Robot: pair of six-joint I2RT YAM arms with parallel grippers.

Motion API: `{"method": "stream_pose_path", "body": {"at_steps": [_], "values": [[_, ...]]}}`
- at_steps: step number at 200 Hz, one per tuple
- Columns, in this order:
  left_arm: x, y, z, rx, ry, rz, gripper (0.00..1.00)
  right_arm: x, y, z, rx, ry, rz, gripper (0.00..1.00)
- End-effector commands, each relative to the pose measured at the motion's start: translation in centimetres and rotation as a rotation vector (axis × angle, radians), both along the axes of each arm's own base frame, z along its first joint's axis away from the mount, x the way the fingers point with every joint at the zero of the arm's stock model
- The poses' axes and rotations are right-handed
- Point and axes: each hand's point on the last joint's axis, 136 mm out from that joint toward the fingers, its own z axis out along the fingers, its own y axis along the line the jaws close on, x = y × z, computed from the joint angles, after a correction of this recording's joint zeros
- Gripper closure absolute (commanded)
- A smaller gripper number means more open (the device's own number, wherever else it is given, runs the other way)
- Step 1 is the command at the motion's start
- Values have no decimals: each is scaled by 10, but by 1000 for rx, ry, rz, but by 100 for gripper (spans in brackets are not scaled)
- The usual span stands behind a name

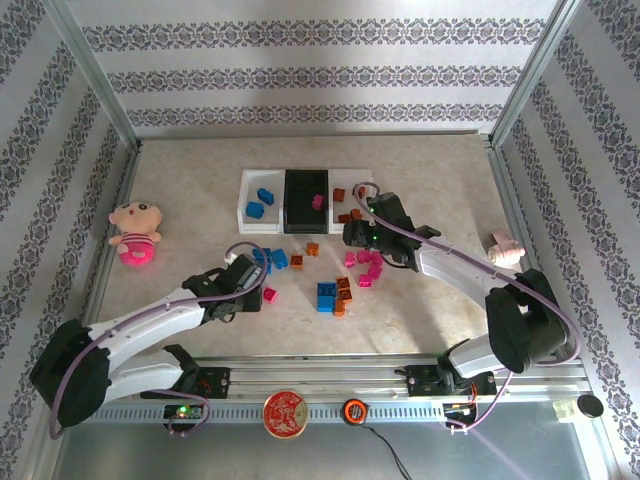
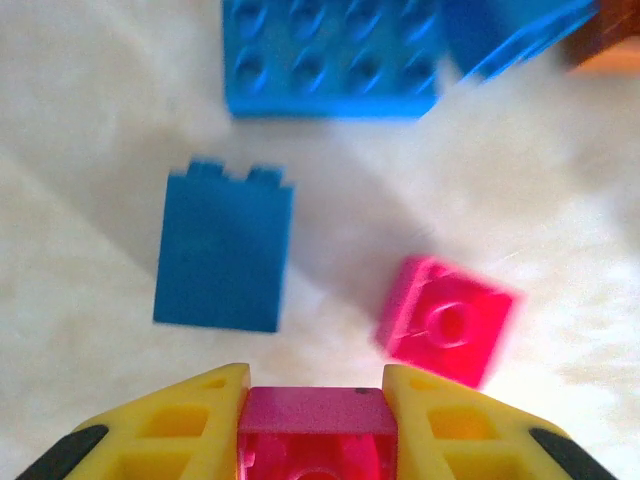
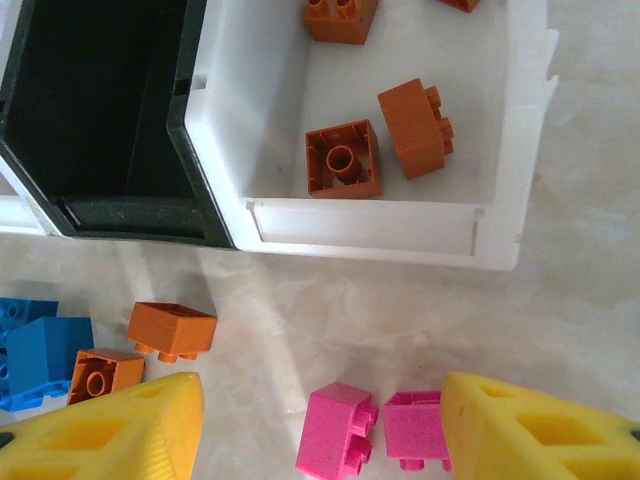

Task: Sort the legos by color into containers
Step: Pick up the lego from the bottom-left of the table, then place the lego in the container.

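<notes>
Three bins (image 1: 305, 227): joined in a row.
Left white bin (image 1: 243, 205): blue legos (image 1: 265, 195).
Black bin (image 3: 100, 100): one pink lego (image 1: 317, 201).
Right white bin (image 3: 360, 225): orange legos (image 3: 343, 160).
Left gripper (image 2: 315, 395): low, clamped on pink brick (image 2: 315, 440).
Right gripper (image 3: 320, 390): fingers apart above loose pink legos (image 3: 335, 430).

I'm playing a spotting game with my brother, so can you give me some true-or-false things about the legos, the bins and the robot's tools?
1. The left tool is pinching a pink lego. True.
2. The right white bin holds blue legos. False: the right white bin holds orange legos.
3. The right tool is open. True.
4. The doll sits in the black bin. False: the doll lies on the table, left of the bins.
</notes>
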Motion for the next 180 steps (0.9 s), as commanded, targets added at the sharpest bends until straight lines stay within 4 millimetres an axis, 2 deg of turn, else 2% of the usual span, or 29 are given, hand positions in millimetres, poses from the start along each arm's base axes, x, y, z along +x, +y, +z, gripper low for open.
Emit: {"method": "stream_pose_path", "body": {"at_steps": [1, 24, 52, 80, 108, 130, 154, 167, 180], "values": [[17, -23, 46, -66, -85, -57, 77, -3, -6, 11, 26, -30, -22, 35], [55, -57, 82, -103, -157, -120, 78, -10, -9, 10, 35, -32, -27, 35], [116, -96, 101, -121, -196, -162, 78, -22, -10, 5, 41, -23, -8, 35], [182, -111, 95, -120, -190, -135, 79, -35, -9, 1, 42, -19, 23, 35], [233, -116, 83, -92, -171, -102, 78, -48, -9, 3, 44, -31, 47, 35], [259, -118, 66, -86, -137, -74, 78, -58, -10, 4, 48, -30, 57, 35], [276, -126, 62, -81, -131, -68, 74, -69, -20, -1, 9, -14, 36, 35], [282, -128, 61, -78, -123, -67, 69, -75, -28, -7, -12, 5, 11, 35], [287, -132, 68, -93, -133, -67, 60, -81, -35, -15, -26, 34, -10, 34]]}}
